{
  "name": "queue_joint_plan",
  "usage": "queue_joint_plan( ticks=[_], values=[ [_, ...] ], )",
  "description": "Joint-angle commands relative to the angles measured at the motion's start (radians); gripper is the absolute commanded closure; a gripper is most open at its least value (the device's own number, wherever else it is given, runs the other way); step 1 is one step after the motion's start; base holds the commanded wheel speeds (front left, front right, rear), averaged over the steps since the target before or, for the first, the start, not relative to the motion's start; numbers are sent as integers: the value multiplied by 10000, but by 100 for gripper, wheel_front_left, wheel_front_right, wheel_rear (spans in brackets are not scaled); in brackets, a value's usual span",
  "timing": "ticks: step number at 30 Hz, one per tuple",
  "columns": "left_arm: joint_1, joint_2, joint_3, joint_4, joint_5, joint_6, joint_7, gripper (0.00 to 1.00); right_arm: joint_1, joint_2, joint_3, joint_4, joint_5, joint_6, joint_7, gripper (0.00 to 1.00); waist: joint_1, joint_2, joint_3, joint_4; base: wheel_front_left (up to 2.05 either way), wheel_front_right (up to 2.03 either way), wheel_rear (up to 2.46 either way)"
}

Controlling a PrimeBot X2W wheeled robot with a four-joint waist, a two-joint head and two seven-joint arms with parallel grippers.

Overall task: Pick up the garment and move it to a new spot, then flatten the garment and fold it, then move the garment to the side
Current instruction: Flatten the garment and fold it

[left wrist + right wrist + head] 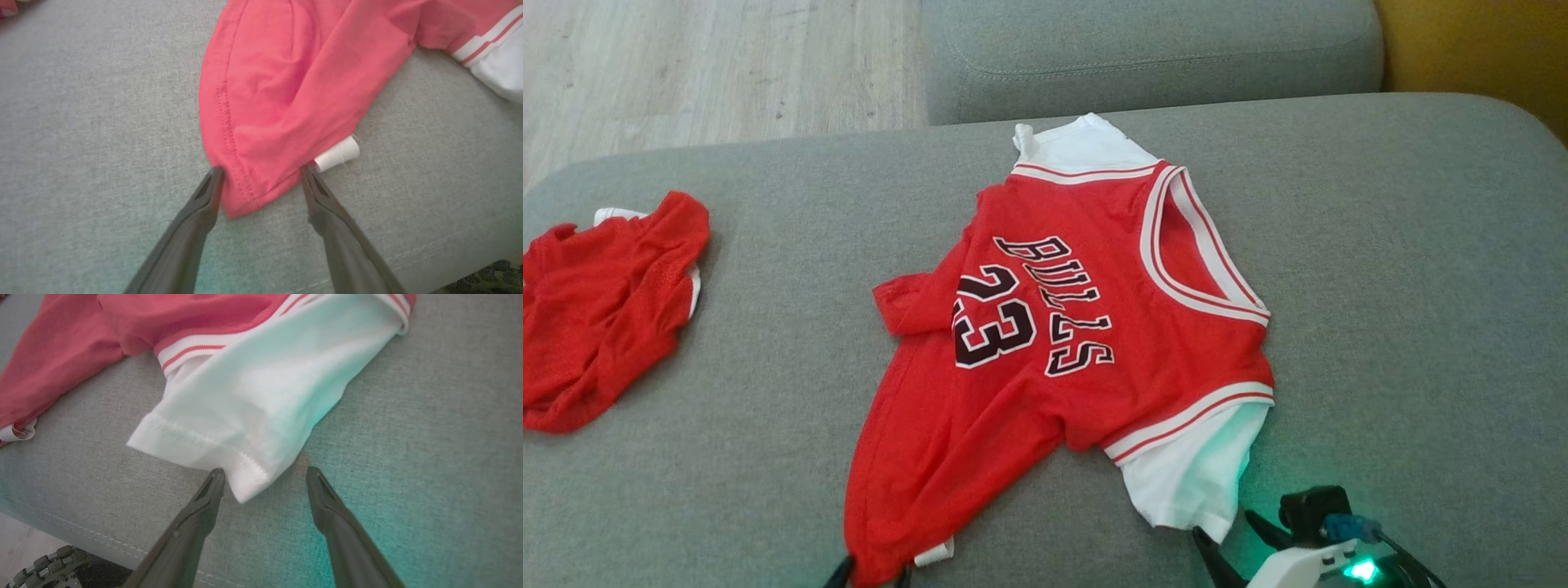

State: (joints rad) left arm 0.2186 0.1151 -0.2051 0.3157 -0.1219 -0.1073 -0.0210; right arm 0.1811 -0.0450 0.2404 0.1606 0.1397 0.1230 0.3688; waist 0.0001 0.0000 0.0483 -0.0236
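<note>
Both pincers released, jaws wide. Left pincer (261, 171) straddles the hem corner of the red basketball jersey with black lettering and white sleeves (1054, 327); right pincer (265, 471) sits at the near white sleeve (253, 400) hem corner. Best bet: push deeper before closing, catch both layers, skip the small white tag (337, 154), lift evenly. Jersey lies mid grey fabric couch cushion (1380, 286), lettering up, skewed, lower body bunched. A crumpled red garment (596, 310) sits well apart, left.
</note>
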Motion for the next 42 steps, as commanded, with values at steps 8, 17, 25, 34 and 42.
queue_joint_plan(
  ticks=[8, 17, 25, 34, 42],
  values=[
    [-666, 17, -55, 150, 73, -89, -249, 0, -713, -52, 324, 66, -25, 77, -82, 0, -1, 0, 152, 26, 0, 0, 0],
    [-1152, 88, -353, 1370, 72, -124, -371, 100, -1242, -52, 531, 1041, 506, 77, -293, 100, -1, 0, 151, -104, 0, 0, 0],
    [-1292, 167, 147, 1239, -458, 24, -1213, 100, -1442, -52, -387, -105, 2451, 77, -1293, 100, -1, 0, -42, -277, 0, 0, 0],
    [-864, 803, 1582, -4801, -1654, 341, -419, 100, -1584, -52, -2337, -5602, 5551, 77, -396, 100, -1, 0, -214, -646, 0, 0, 0],
    [-3031, 2639, 2541, -9863, -2610, 138, 2723, 100, -4851, -69, -3877, -8502, 6508, 77, 2150, 100, -1, 0, 391, -1025, 0, 0, 0]
  ],
)
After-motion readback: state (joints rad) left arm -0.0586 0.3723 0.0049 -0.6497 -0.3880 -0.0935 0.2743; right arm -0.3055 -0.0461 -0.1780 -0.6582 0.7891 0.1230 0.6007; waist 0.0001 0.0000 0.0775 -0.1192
